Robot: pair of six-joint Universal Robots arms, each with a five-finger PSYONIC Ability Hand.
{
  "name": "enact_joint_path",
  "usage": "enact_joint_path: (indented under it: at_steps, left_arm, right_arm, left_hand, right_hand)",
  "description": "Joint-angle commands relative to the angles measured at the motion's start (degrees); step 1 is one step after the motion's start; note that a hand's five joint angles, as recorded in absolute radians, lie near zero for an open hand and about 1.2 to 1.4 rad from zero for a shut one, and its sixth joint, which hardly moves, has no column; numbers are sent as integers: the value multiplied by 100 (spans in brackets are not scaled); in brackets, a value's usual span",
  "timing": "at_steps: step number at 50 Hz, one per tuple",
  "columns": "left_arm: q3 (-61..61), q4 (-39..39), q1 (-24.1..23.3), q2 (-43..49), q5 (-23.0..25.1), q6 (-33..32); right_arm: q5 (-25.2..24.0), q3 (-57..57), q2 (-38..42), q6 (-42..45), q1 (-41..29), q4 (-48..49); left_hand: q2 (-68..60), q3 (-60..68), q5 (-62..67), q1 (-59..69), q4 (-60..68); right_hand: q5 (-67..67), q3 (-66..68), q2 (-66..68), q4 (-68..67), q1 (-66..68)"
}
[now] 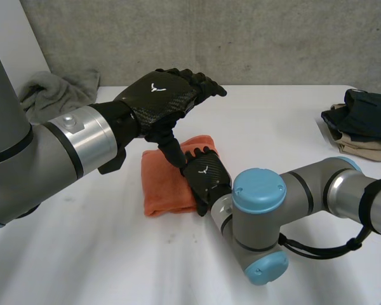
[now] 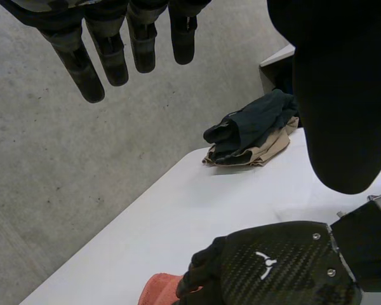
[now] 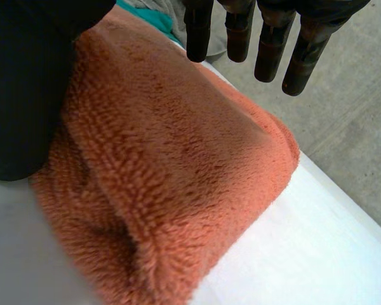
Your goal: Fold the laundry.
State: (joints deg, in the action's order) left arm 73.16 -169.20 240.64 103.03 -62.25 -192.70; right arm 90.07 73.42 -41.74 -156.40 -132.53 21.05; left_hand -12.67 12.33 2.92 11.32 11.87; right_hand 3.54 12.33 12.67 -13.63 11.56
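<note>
A folded orange towel lies in the middle of the white table. My right hand rests over the towel's right edge, fingers straight and open above the orange towel, holding nothing. My left hand hovers above the towel's far side, raised off it, with relaxed straight fingers and its thumb pointing down toward the right hand. A corner of the orange towel shows beside the right hand there.
A crumpled grey cloth lies at the table's far left. A pile of folded dark and tan clothes sits at the far right edge, the same pile of clothes showing past my left fingers. A concrete wall stands behind.
</note>
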Motion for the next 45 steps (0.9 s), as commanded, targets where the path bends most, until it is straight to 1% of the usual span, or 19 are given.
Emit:
enact_joint_path:
  at_steps: [1, 4, 9, 15, 19, 22, 23, 24, 28, 30, 31, 37, 41, 42, 45]
  left_arm:
    - [5, 1, -8, -20, 2, 5]
    - [5, 1, -8, -20, 11, 5]
    - [5, 1, -8, -29, 11, 5]
    - [5, 1, 0, -29, 11, 5]
    - [5, 1, 1, -29, 11, 5]
    - [5, 1, 1, -38, 11, 5]
    - [5, 1, 9, -38, 11, 5]
    - [5, 1, 1, -38, 11, 5]
    - [5, 1, 9, -29, 11, 5]
    - [5, 1, 9, -37, 11, 13]
    - [5, 1, 9, -38, 11, 5]
    - [-12, 1, 18, -38, 2, 13]
    - [-12, 1, 71, -46, 11, 13]
    - [-12, 1, 80, -46, 11, 22]
    - [-12, 1, 132, -81, 11, 127]
  right_arm:
    - [-7, -267, 183, 75, 0, 39]
    - [-33, -389, 253, 66, 0, 153]
    - [-174, -583, 376, 66, 8, 224]
    - [-279, -803, 517, 66, 8, 233]
    - [-314, -1057, 640, 66, 61, 224]
    - [-358, -1181, 719, 66, 70, 215]
    - [-419, -1259, 754, 66, 105, 180]
    - [-455, -1286, 763, 66, 131, 171]
    - [-560, -1383, 816, 66, 263, 75]
    - [-578, -1453, 842, 66, 307, 5]
    - [-587, -1514, 860, 57, 325, -74]
    - [-596, -1515, 764, 40, 474, -171]
    - [-595, -1261, 325, 57, 825, -312]
    - [-648, -1121, 106, 84, 1017, -382]
    - [-718, -883, -193, 162, 1395, -435]
  left_hand:
    - [-326, 360, 301, 461, 407]
    - [-326, 360, 301, 461, 407]
    - [-326, 360, 301, 461, 407]
    - [-326, 360, 301, 461, 407]
    - [-326, 360, 301, 461, 407]
    - [-343, 377, 318, 478, 424]
    - [-343, 377, 318, 478, 424]
    - [-360, 394, 335, 495, 440]
    - [-377, 411, 352, 512, 457]
    - [-377, 411, 352, 512, 457]
    - [-393, 427, 368, 528, 474]
    - [-377, 411, 352, 512, 457]
    - [-394, 427, 369, 529, 474]
    - [-394, 427, 369, 529, 474]
    - [-394, 427, 369, 529, 474]
  right_hand:
    - [779, 900, 866, -770, 977]
    - [1284, 1405, 1371, -1275, 1482]
    - [1655, 1776, 1742, -1646, 1853]
    - [2580, 2701, 2667, -2571, 2778]
    - [3587, 3708, 3674, -3578, 3785]
    - [4010, 4130, 4097, -4001, 4208]
    - [4494, 4615, 4581, -4485, 4692]
    - [4649, 4769, 4736, -4640, 4847]
    - [4818, 4939, 4905, -4809, 5016]
    - [5738, 5858, 5825, -5729, 5936]
    - [6637, 6758, 6724, -6628, 6835]
    - [6646, 6767, 6733, -6637, 6844]
    - [6646, 6767, 6733, -6637, 6844]
    - [6646, 6767, 6733, -6637, 6844]
    - [6646, 6767, 6733, -6637, 6844]
